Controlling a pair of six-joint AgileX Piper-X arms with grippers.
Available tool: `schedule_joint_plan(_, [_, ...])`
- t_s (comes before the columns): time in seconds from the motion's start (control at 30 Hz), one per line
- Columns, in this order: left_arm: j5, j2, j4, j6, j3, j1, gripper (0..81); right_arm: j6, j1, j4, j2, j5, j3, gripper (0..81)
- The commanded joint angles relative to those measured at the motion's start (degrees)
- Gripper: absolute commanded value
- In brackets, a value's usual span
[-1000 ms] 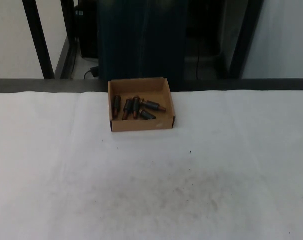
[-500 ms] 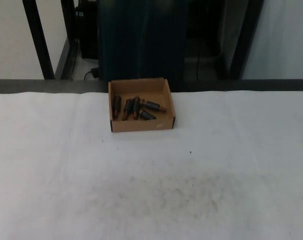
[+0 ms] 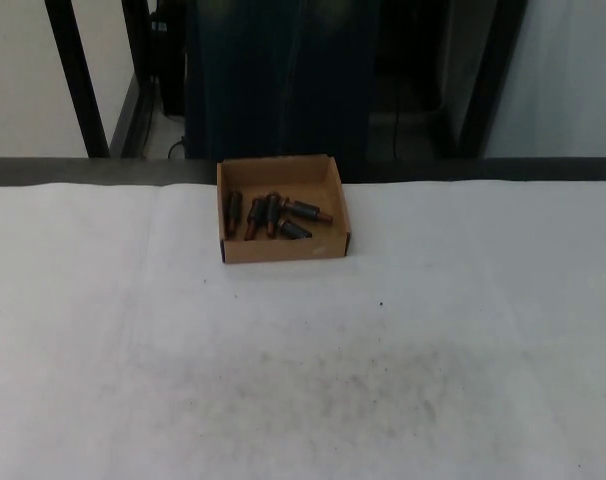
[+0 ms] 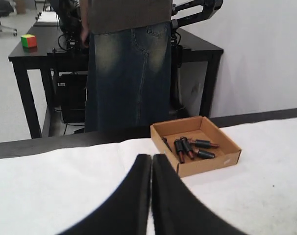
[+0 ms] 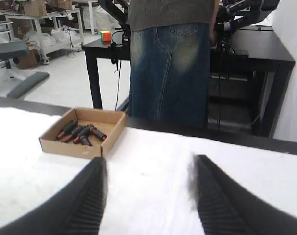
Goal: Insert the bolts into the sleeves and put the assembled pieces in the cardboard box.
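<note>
A small cardboard box (image 3: 326, 180) stands at the far middle of the white bench. Inside it lie several dark assembled bolt-and-sleeve pieces (image 3: 271, 215) with reddish ends. The left wrist view has the box (image 4: 228, 160) and its pieces (image 4: 190, 147) ahead of my left gripper (image 4: 151, 161), whose two black fingers are pressed together with nothing between them. My right gripper (image 5: 147, 166) stands open, its fingers wide apart and empty, with the box (image 5: 65, 144) and pieces (image 5: 80, 133) well ahead and off to one side.
A white cloth (image 3: 303, 360) covers the bench, with grey smudges near the front middle. A dark rail (image 3: 83, 170) runs along the far edge. A person in jeans (image 4: 129, 68) stands behind the bench, close to the box.
</note>
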Motion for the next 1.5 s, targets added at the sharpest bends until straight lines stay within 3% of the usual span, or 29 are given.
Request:
schedule_joint_plan(0.0, [-0.13,-0.23,-7.18,2.10,3.33,0.90,0.8,-1.69,-0.10,-5.33,-0.38,0.19,4.17,50.4])
schedule_joint_plan(0.07, [0.10,-0.24,-11.78,1.68,5.42,1.97,0.8,-2.19,-0.23,-10.16,-1.17,0.19,6.59,50.4])
schedule_joint_plan(0.27, [0.35,-0.24,-15.84,1.69,6.40,5.74,0.8,-14.91,-0.22,-14.75,-8.04,-4.12,10.72,50.4])
schedule_joint_plan(0.53, [0.35,-0.24,-14.18,7.34,6.40,6.09,0.8,-14.89,-0.22,-14.76,-11.09,-4.06,13.19,50.4])
schedule_joint_plan(0.87, [-0.05,-0.24,-6.92,7.28,6.40,6.09,0.8,-12.23,-0.22,-11.29,-11.09,-2.21,13.32,50.1])
schedule_joint_plan(0.97, [-0.05,-0.24,-6.92,7.28,6.40,6.09,0.8,-8.89,-0.22,-11.29,-11.09,1.97,13.32,41.2])
schedule_joint_plan(1.17, [-0.05,-0.24,-6.69,7.28,6.40,6.09,0.8,-8.41,-0.22,-11.71,-11.09,5.84,13.32,1.8])
schedule_joint_plan(1.47, [-0.05,-0.24,-6.69,7.28,6.40,6.09,0.8,-8.14,-0.22,-11.71,-11.09,5.84,13.32,0.8])
